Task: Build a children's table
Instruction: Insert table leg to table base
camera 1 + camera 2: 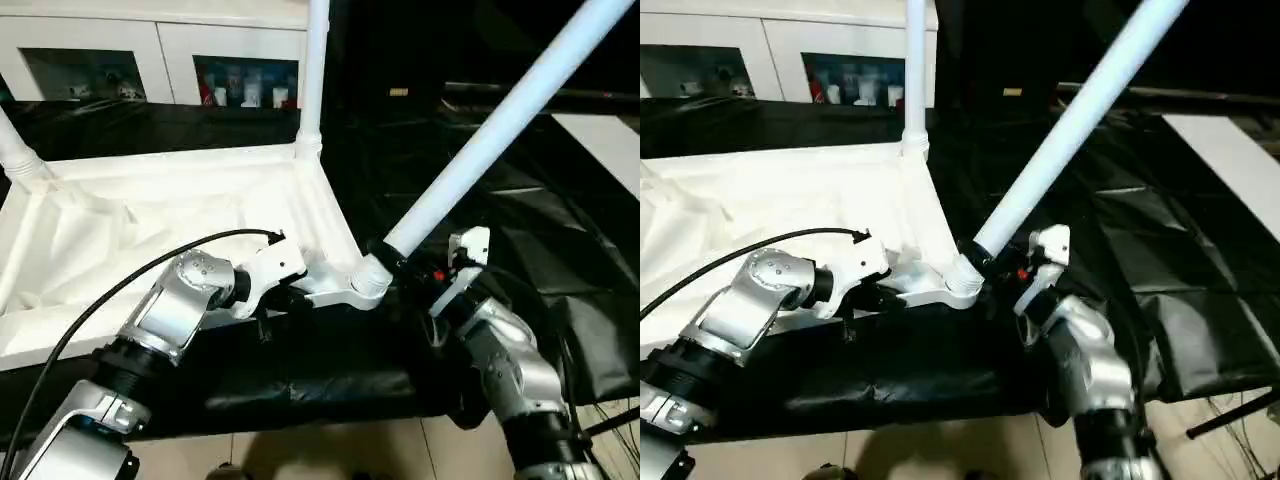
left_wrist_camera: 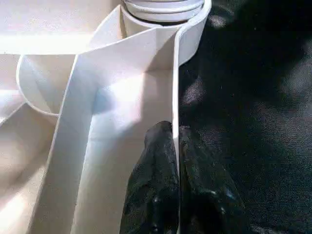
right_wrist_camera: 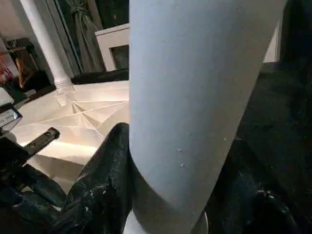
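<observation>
Left eye view: the top (image 1: pixel 150 230) lies ribbed side up on the black desk (image 1: pixel 560 230), with an upright leg (image 1: pixel 314 70) at its far corner and another at picture left. The left claw (image 1: pixel 290 297) pinches the top's near rim beside the near corner socket (image 1: pixel 368 280). A tilted leg (image 1: pixel 500 125) stands in that socket, gripped low down by the right claw (image 1: pixel 405 268). A cabinet (image 1: pixel 150 50) stands behind.

Left wrist view: both fingers (image 2: pixel 151 195) are closed on the thin rim wall.

Right wrist view: the fingers (image 3: pixel 102 190) clasp the tilted leg (image 3: pixel 190 97)
</observation>
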Robot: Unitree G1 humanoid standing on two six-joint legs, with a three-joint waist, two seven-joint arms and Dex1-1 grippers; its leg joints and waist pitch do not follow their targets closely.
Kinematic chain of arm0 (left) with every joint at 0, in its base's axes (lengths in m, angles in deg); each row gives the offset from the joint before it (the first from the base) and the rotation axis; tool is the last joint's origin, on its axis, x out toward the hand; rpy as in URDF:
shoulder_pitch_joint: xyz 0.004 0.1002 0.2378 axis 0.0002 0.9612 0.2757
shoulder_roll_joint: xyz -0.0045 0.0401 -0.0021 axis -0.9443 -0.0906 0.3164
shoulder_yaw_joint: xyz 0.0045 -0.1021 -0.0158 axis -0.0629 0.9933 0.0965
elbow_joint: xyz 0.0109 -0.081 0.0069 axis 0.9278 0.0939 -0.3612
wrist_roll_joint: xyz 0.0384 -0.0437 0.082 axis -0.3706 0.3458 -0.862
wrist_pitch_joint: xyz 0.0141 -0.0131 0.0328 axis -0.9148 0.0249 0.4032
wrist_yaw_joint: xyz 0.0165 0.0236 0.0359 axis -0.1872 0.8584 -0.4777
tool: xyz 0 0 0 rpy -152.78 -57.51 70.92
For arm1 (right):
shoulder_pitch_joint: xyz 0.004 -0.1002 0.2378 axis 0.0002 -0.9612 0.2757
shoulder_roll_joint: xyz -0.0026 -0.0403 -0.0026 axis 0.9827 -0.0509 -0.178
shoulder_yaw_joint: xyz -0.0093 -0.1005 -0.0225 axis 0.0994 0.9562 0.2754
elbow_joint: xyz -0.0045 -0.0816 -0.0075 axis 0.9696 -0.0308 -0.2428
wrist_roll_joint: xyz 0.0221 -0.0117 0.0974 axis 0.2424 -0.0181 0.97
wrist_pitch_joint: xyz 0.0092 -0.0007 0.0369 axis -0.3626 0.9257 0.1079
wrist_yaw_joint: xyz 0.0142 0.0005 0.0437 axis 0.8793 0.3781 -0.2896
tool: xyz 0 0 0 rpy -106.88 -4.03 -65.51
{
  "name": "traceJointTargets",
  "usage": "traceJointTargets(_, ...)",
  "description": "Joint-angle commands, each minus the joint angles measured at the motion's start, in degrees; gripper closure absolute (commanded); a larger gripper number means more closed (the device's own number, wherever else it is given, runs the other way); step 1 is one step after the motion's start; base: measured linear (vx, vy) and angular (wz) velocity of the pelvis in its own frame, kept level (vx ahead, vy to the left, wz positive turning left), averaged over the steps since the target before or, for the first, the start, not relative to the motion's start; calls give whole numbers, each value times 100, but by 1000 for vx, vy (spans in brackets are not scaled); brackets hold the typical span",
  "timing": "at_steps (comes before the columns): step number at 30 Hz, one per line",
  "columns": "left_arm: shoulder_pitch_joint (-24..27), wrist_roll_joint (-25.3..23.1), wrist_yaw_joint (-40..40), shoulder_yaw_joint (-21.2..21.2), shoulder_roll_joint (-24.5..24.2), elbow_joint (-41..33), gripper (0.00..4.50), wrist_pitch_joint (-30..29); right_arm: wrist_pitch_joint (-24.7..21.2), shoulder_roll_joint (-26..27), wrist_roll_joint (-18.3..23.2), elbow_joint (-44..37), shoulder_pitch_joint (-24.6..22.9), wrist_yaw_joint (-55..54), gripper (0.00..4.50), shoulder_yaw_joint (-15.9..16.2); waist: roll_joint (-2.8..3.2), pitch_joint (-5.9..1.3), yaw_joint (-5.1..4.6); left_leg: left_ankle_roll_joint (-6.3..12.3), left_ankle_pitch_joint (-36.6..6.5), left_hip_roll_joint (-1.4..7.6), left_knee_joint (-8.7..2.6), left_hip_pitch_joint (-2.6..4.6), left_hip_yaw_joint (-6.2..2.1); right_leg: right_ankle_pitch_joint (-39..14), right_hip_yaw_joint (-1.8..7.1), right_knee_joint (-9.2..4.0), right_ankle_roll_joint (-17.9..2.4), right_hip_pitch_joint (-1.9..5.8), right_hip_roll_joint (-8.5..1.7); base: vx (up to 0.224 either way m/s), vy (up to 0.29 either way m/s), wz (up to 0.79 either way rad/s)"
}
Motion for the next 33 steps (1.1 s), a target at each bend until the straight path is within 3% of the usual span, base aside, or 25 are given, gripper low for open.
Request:
traceJointTargets(1,-38,97,119,70,1,66,450,9,-145,-136,-394,164,-223,-117,265,138,50,-272,-25,72,-2497,44,-438,89,-34,-3161,213,-544,-571,179,-279,0,0,0)
traceJointTargets(3,-36,100,84,36,-15,42,450,8,-165,-213,-484,160,-212,-82,265,272,44,-261,-24,98,-2439,39,-442,84,-26,-3240,220,-558,-535,176,-282,0,0,0)
traceJointTargets(4,-41,81,44,2,-46,42,450,46,-219,-264,-502,183,-152,-18,265,330,-3,-253,-32,112,-2408,37,-440,78,-17,-3290,220,-572,-508,174,-283,0,0,0)
traceJointTargets(5,-43,56,-9,-38,-89,50,450,123,-331,-331,-523,217,-66,83,266,396,22,-249,-26,117,-2385,32,-441,79,-23,-3400,219,-576,-473,175,-293,0,0,0)
traceJointTargets(6,-44,37,-49,-69,-119,51,450,169,-416,-386,-539,244,-4,167,266,445,-22,-242,-37,126,-2365,32,-440,67,-23,-3456,214,-582,-440,175,-290,0,0,0)
traceJointTargets(7,-45,10,-92,-105,-154,54,450,230,-470,-458,-569,288,71,293,266,518,-6,-239,-34,122,-2330,37,-444,69,-31,-3521,213,-578,-399,174,-295,0,0,0)
traceJointTargets(8,-42,-6,-109,-123,-172,57,450,268,-521,-530,-600,341,145,408,266,582,-61,-242,-47,133,-2319,40,-441,68,-21,-3528,217,-587,-386,168,-294,0,0,0)
traceJointTargets(10,-46,-20,-104,-128,-182,65,450,287,-611,-644,-638,410,247,592,266,688,-54,-238,-45,132,-2312,48,-443,64,-34,-3535,213,-571,-392,172,-306,0,0,0)
traceJointTargets(11,-52,-24,-98,-129,-185,68,450,286,-623,-703,-675,447,298,691,266,751,-123,-238,-55,144,-2295,54,-440,60,-22,-3548,217,-577,-382,162,-304,0,0,0)
traceJointTargets(13,-72,-43,-84,-138,-210,73,450,299,-703,-883,-755,545,428,1041,266,985,-137,-235,-53,147,-2249,51,-436,55,-26,-3655,215,-576,-351,164,-319,0,0,0)
traceJointTargets(19,-49,-27,-69,-146,-221,29,450,289,-848,-1038,-791,616,491,1355,266,1194,-174,-260,-45,118,-2287,55,-433,68,-31,-3697,213,-592,-298,150,-321,0,0,0)
traceJointTargets(26,-18,41,-209,-176,-256,51,450,431,-860,-1074,-751,661,374,1607,266,1270,-178,-259,-36,135,-2314,57,-440,63,-31,-3665,217,-593,-311,143,-318,0,0,0)
traceJointTargets(30,91,255,-858,-322,-414,-139,450,777,-795,-1082,-645,731,245,1935,266,1283,-160,-255,-38,125,-2381,62,-457,54,-38,-3634,223,-596,-311,143,-318,0,0,0)
traceJointTargets(33,107,371,-1276,-423,-523,-203,450,965,-788,-1140,-561,658,129,2212,266,1323,-133,-259,-33,112,-2483,88,-489,64,-45,-3305,238,-557,-433,145,-292,0,0,0)
